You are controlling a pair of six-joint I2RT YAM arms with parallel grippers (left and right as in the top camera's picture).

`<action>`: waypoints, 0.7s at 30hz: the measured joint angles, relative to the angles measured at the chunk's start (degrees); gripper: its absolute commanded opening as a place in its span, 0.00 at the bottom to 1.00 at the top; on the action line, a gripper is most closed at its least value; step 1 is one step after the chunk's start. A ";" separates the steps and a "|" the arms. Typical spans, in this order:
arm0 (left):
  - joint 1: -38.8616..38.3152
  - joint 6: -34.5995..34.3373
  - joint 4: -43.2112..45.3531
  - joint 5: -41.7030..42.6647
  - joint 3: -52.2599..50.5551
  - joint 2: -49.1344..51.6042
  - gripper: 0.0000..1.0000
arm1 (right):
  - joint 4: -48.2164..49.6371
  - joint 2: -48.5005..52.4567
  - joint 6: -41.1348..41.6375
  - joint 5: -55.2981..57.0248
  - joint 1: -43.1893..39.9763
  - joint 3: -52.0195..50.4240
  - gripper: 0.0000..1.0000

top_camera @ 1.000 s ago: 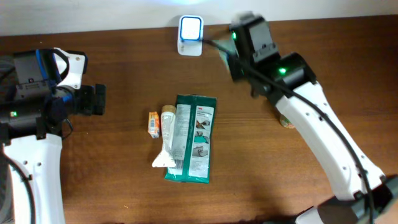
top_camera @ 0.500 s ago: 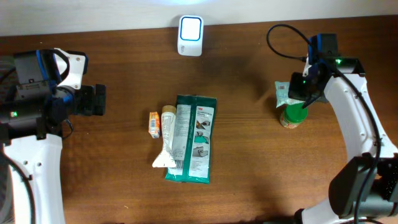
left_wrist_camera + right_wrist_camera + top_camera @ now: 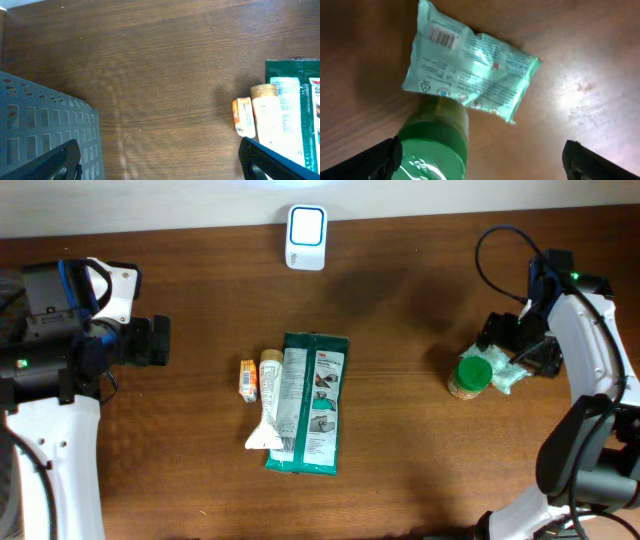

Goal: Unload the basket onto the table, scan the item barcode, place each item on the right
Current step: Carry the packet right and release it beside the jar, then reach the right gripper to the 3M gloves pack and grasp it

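Apparently the work stands between items: the right gripper [image 3: 520, 345] hangs over the packet [image 3: 508, 376] near the table's [image 3: 400, 300] right edge with its jaws spread wide and nothing between them, and the packet lies flat on the wood against a green-lidded jar [image 3: 470, 374]. Whether this packet is done with or is about to be lifted cannot be told, but since it sits with the jar, well apart from the rest, I judge it a finished one. The next move then calls for a reach to the middle of the table, where the wipes [image 3: 312, 402], a tube [image 3: 270, 405] and a small box [image 3: 248, 380] lie side by side, a pinch on one of them, and a carry to the scanner [image 3: 306, 225] at the far edge with the code turned toward its window. The left gripper [image 3: 152, 340] waits near the left edge, jaws likewise spread and empty, a grey basket [image 3: 47, 132] just beside it. From the right wrist the packet [image 3: 470, 67] is a mint-green film pouch, crinkled and glossy, covered in fine print, its barcode [image 3: 442, 36] face up at one corner and clear of the jar.
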 measured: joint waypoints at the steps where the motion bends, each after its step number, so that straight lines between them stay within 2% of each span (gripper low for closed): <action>1: 0.00 0.02 0.00 -0.02 0.00 0.00 0.99 | -0.57 0.00 0.61 0.22 -0.09 1.01 0.98; 13: 0.00 0.02 0.02 0.00 0.00 0.00 0.99 | -1.53 -0.94 0.96 0.39 -0.09 2.16 0.98; 18: 0.00 0.00 0.02 0.00 0.00 0.00 0.99 | -7.98 -9.22 -6.51 -7.19 1.46 10.29 0.99; 21: 0.00 0.00 0.04 -0.02 0.00 0.00 0.99 | -9.11 -11.32 -9.68 -13.07 8.74 10.49 0.98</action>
